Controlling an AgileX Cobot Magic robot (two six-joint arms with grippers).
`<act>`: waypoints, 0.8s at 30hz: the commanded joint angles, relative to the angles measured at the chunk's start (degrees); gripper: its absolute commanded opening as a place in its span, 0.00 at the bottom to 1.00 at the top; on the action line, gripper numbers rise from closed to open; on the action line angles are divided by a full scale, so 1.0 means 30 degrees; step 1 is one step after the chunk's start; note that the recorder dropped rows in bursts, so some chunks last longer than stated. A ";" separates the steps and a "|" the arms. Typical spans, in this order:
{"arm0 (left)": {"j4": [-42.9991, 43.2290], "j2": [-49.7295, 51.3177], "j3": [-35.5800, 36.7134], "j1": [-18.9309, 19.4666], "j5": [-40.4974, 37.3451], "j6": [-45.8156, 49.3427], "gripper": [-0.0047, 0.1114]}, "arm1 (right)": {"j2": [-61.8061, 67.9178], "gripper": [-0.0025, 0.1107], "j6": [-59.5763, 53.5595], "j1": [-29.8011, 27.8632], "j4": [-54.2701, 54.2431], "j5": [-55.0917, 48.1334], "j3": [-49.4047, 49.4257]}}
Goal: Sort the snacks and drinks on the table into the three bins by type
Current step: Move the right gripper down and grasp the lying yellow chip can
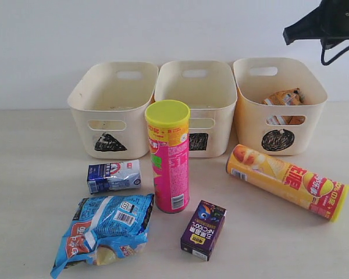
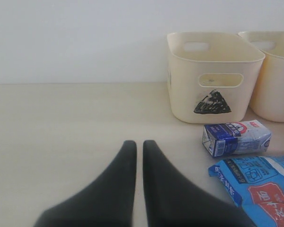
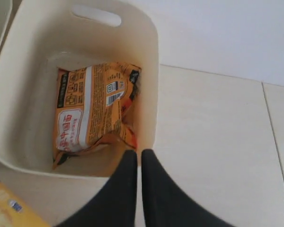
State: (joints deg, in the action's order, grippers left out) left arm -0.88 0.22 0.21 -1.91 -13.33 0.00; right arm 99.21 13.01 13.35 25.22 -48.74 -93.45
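Cream plastic tub with a black scribbled circle point(image 1: 305, 125) is placed at the right end of the row, and the orange-brown crinkly bag point(image 3: 92, 111) is seen lying slumped inside it against the far wall. By that, the circle bin is judged to be reserved for bags. The right gripper point(image 3: 138, 156) is held high over that tub's rim, jaws pressed together, nothing gripped. It is judged to be kept high so the tub walls are cleared.

The triangle-marked cream tub point(image 1: 87, 110) and the square-marked cream tub point(image 1: 218, 116) look empty, as far as can be seen.

On the pale table point(image 1: 35, 174):
- The pink-red chip canister with yellow lid point(image 1: 170, 165) is stood upright just in front of the square tub.
- The yellow-orange chip canister point(image 1: 285, 180) is laid on its side in front of the circle tub. It is judged likely to roll if nudged.
- The blue-and-white box carton point(image 1: 113, 176) is laid flat near the triangle tub.
- The blue-white crinkly bag point(image 1: 104, 226) is laid flat in front of that carton.
- The dark purple box carton with yellow label point(image 1: 203, 229) is laid flat near the front, just right of the pink-red canister's base.

The left gripper point(image 2: 139, 144) is held low over bare table, well left of the carton. Its jaws are closed and empty, and it is judged to be parked clear of the items.
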 commanded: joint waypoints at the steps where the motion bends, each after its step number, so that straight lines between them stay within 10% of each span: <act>1: -0.0126 -0.0074 -0.0072 0.0045 0.0139 -0.0129 0.07 | -0.2000 0.02 -0.1251 -0.0082 -0.1377 -0.0126 0.1575; 24: -0.0126 -0.0074 -0.0072 0.0045 0.0139 -0.0129 0.07 | -0.3905 0.02 -1.0342 -0.0082 -1.0954 -0.7075 0.2982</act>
State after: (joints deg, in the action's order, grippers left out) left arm -0.88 0.22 0.21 -1.91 -13.33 0.00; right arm 87.72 -15.38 13.35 -7.22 -69.62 -85.55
